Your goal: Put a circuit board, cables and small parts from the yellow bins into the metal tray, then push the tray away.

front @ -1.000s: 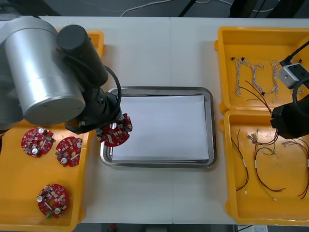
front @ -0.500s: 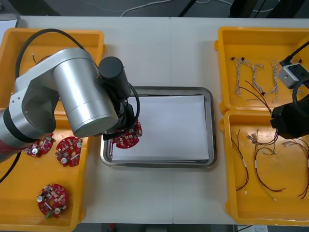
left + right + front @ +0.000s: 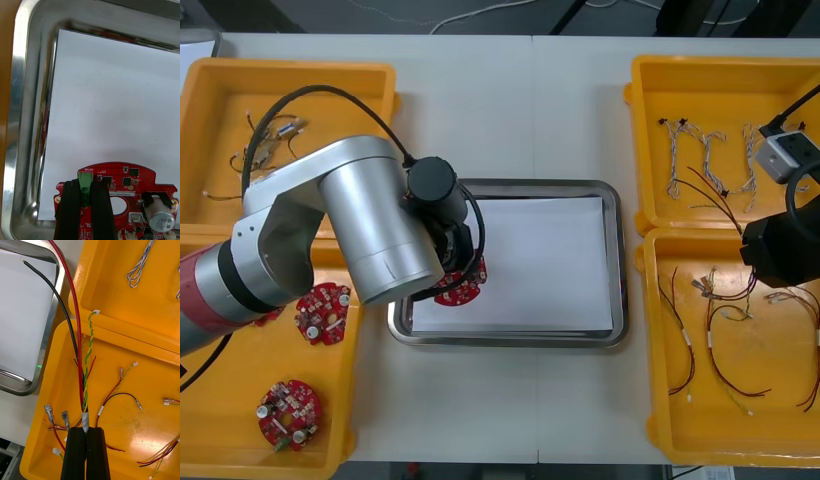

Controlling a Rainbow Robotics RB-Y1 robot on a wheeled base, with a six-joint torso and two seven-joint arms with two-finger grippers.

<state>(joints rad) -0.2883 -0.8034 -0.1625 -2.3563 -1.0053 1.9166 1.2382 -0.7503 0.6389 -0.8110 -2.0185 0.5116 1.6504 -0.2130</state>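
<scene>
The light bench (image 3: pixel 510 110) is mostly taken up by four yellow bins (image 3: pixel 642 150), two at each side. Strips of bare benchtop are left between them and the metal tray (image 3: pixel 618 300) in the middle, and a wider open band is left beyond the tray's far rim.

The tray is shiny metal with rounded corners and a raised lip, and it's lined with a flat white sheet (image 3: pixel 550 250).

The left arm (image 3: pixel 370 240), a fat brushed-silver barrel, is reached in from the near left bin across the tray's left rim. The black fingers of the left end effector (image 3: pixel 85 204) are clamped on a small green connector block at the edge of a round red circuit board (image 3: pixel 146 180). The board is held at the near-left corner of the white sheet, just inside the rim. Whether it's actually touching the sheet can't be told. The rest of the sheet, to the right and toward the far rim, is wide open.

The right end effector (image 3: pixel 86 450) is parked over the near right bin, close to the seam with the far one. Its fingers are pinched nearly together on the taped end of a cable bundle (image 3: pixel 85 420), made of a red lead, a black lead and a twisted green-and-yellow pair that fan out away from the fingertips.

Spare boards (image 3: pixel 323 312) are lying flat in the near left bin. Thin red cables (image 3: pixel 725 340) are scattered in the near right bin, and twisted blue and white cables (image 3: pixel 675 160) are laid out in the far right one.
</scene>
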